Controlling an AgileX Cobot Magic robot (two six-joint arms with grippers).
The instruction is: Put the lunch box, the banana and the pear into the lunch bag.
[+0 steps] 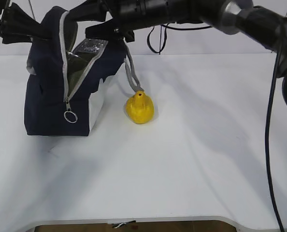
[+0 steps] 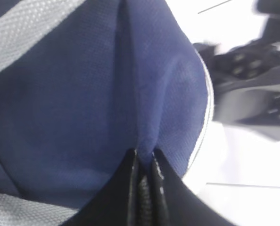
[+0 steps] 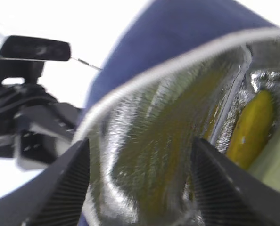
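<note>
- Exterior view: the lunch bag (image 1: 61, 92) sits far left on the table (image 1: 192, 159), unzipped, flap pulled up. My right gripper (image 1: 102, 30) is reaching all the way across the middle and hovering at the bag's mouth. The pear (image 1: 140, 107) is the only task item lying outside, on the table just right of the bag, right by the dangling grey handle (image 1: 130, 72). So it's below my right gripper and a bit back toward that arm's own side. I'd say the right arm is the one for it; it's squat, so no long axis to line up with.
- Left wrist view: my left gripper (image 2: 144, 162) is pressed together on a fold of the bag's navy fabric, which looks like it's what keeps the flap open. No fruit visible here.
- Right wrist view: my right fingers (image 3: 60, 188) are spread wide and empty, looking straight into the silver lining. The banana (image 3: 252, 129) is in there, with a pale green edge beside it, probably the lunch box (image 3: 274, 165) lid, but it's blurry.
</note>
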